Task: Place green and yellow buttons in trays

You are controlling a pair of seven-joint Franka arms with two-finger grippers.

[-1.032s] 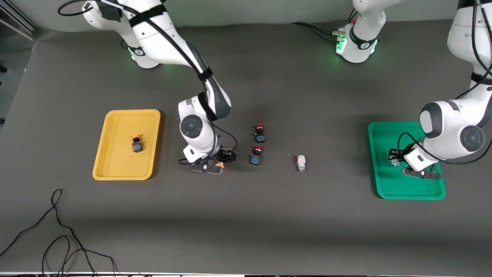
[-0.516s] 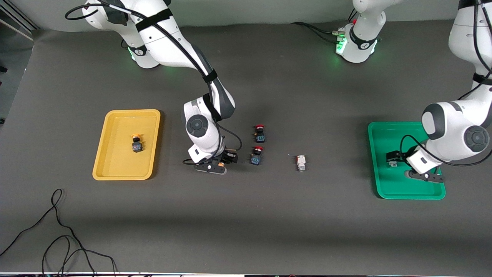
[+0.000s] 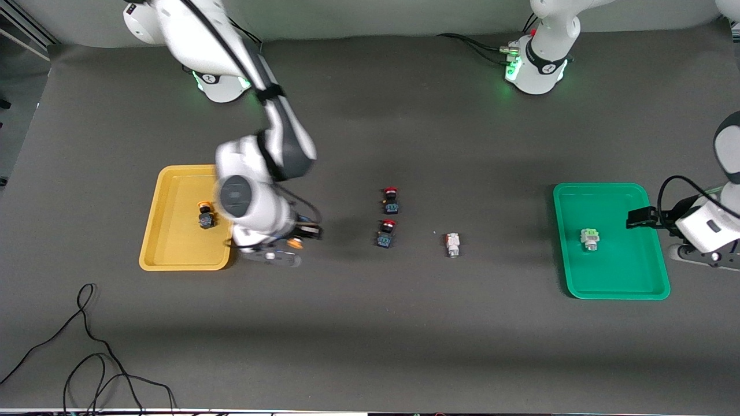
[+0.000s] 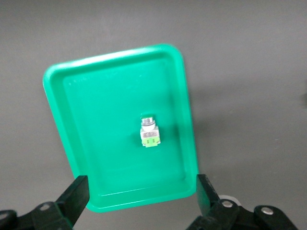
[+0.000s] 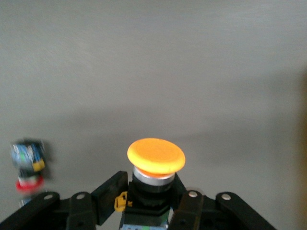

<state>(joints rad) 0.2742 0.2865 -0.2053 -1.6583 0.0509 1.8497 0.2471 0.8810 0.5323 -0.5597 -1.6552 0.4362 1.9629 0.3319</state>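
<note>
Compared with a second ago, the right gripper (image 3: 292, 242) has left the spot beside the two red-capped switches (image 3: 388, 216) and now hangs over the tabletop just beside the shallow yellow plastic tray (image 3: 173, 254), its jaws closed on an orange-capped push-button switch (image 5: 156, 165). A second orange-capped switch (image 3: 204, 215) lies in that tray. The left gripper (image 4: 141, 191), jaws wide open and empty, has risen above the green plastic tray (image 3: 630, 283), leaving a silvery-white switch with pale green parts (image 3: 589, 238) in it, while another silvery-white switch (image 3: 452, 244) lies on the tabletop between the trays.
</note>
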